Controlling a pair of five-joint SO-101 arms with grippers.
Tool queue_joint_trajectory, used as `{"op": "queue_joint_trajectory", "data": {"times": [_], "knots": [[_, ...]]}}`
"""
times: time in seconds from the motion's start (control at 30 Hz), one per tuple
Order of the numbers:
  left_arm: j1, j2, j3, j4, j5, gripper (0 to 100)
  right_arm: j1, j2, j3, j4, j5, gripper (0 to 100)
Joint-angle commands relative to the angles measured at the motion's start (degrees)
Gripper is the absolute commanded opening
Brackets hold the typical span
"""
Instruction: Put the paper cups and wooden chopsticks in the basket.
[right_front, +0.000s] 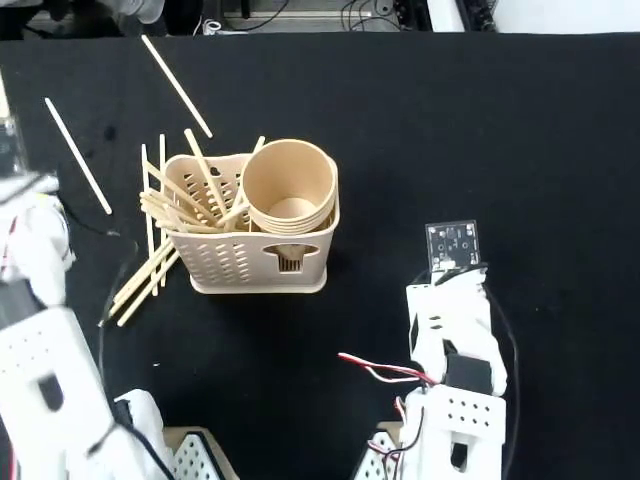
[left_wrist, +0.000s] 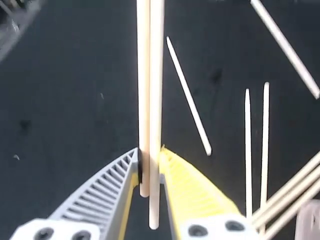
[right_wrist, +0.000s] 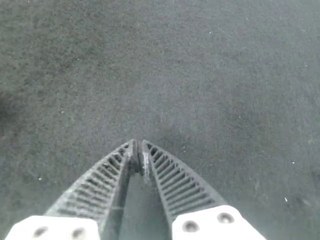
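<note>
**A:** What is the setting?

**B:** A table under black cloth (right_front: 520, 140). Left of its middle stands a beige plastic basket with perforated walls (right_front: 250, 262). A stack of tan paper cups (right_front: 290, 185) sits upright in the end nearer the right edge. A bundle of pale wooden chopsticks (right_front: 190, 195) is wedged in slantwise beside it, with the tips over the rim.

**A:** So the job is mostly done?

**B:** I'd judge so, though not finished. Several leaning chopsticks (right_front: 145, 278) rest against the basket's left wall from outside, their ends on the cloth. Toward the far left corner lie one loose chopstick (right_front: 176, 86) and a second loose chopstick (right_front: 78, 156).

**A:** And the arms?

**B:** The left gripper (left_wrist: 149, 152) is clamped on a pair of chopsticks (left_wrist: 150, 90). It pinches them close to one end, so the long part runs out ahead of the fingers. That hold probably lets the free ends go into the basket first. It hangs over the cloth near the left edge, above the loose sticks.

**A:** The right one?

**B:** The right gripper (right_wrist: 137, 146) has its jaws pressed together with nothing between them, over bare cloth. The right arm (right_front: 450, 330) is folded by the near edge, well apart from the basket, seemingly parked to leave the left room.

**A:** Any risk?

**B:** The chopstick end of the basket is crowded. The pair could glance off and slide down outside.
</note>
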Motion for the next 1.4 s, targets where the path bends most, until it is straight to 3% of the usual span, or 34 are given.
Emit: {"op": "queue_joint_trajectory", "data": {"times": [0.0, 0.2, 0.43, 0.6, 0.87, 1.1, 1.37], "knots": [[1.7, -11.2, 6.7, -6.1, 8.4, 3, 0.4, -0.8, -0.3, -1.0, -0.2, 1.2], [12.0, -25.3, 15.6, -13.5, 17.1, 3, 0.4, -0.8, -0.3, -1.0, -0.2, 1.2], [22.8, -35.9, 23.7, -32.2, 17.6, 3, 0.4, -0.8, -0.3, -1.1, -0.2, 1.2], [29.4, -38.3, 22.8, -30.3, 17.7, 3, 0.4, -0.8, -0.3, -1.1, -0.2, 1.2], [41.9, -44.7, 23.9, -18.7, 17.8, 3, 0.4, -0.8, -0.3, -1.1, -0.2, 1.2], [42.6, -45.4, 34.2, -24.8, 17.8, 3, 0.4, -0.8, -0.3, -1.1, -0.2, 1.2], [42.6, -45.4, 34.7, -24.4, 17.8, 3, 0.4, -0.8, -0.3, -1.1, -0.2, 1.2]]}}
